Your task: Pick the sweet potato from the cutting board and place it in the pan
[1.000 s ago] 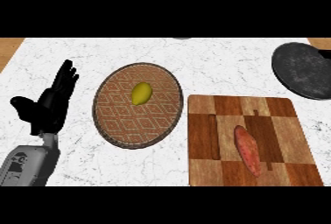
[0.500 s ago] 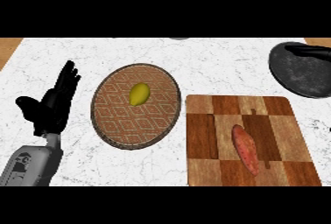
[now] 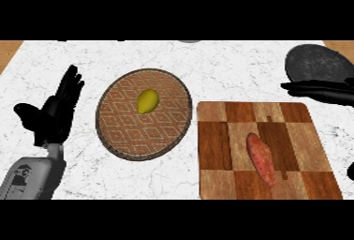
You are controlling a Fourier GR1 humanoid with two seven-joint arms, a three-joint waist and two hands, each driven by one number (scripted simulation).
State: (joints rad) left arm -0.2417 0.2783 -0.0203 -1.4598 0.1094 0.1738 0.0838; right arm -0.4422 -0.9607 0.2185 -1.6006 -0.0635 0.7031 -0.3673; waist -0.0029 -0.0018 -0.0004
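Sweet potato [image 3: 261, 158] lying lengthwise on the cutting board [image 3: 221, 154], right of middle, untouched; pan [image 3: 317, 63] well apart at the far right corner; right hand [image 3: 325, 90] at the right edge between the two, fingers straight and holding nothing; left hand [image 3: 54, 112] resting open by the left edge, fingers up; best to come down across the narrow width at mid-length, close round it there, lift clear before carrying toward the pan.

No legible text, labels or numbers on any surface. Left forearm [image 3: 31, 176], below the left hand [image 3: 54, 112], carries a dark mark, possibly a logo; unreadable.
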